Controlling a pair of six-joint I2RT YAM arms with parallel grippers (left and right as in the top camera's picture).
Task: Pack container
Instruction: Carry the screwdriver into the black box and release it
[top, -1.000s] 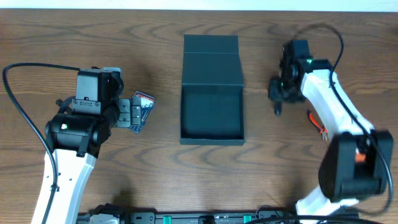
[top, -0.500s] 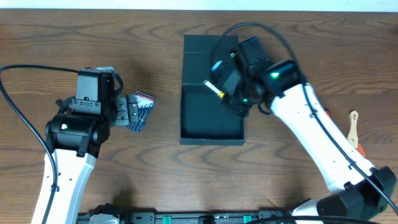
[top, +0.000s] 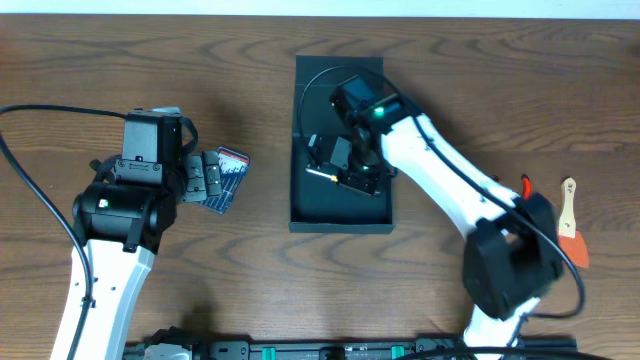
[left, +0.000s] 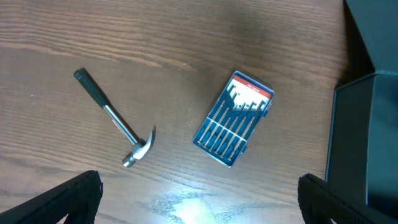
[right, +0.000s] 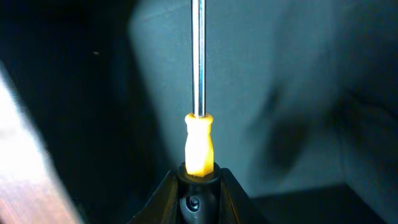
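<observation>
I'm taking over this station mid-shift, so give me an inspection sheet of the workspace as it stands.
Surface: brown wood-grain table, no damage seen.
Job's things: dark matte rectangular container, flap lid open; yellow-handled metal screwdriver held over its floor.
Clutter: blue case of small screwdrivers and black-handled steel hammer by the left arm; wooden-handled tool with orange end at right.
Grippers: left gripper jaws open, empty; right gripper jaws shut on the screwdriver.
Cables: black cable loops beside the left arm; another arches over the lid.
Surroundings: dark rail with green fittings along the near table edge.
</observation>
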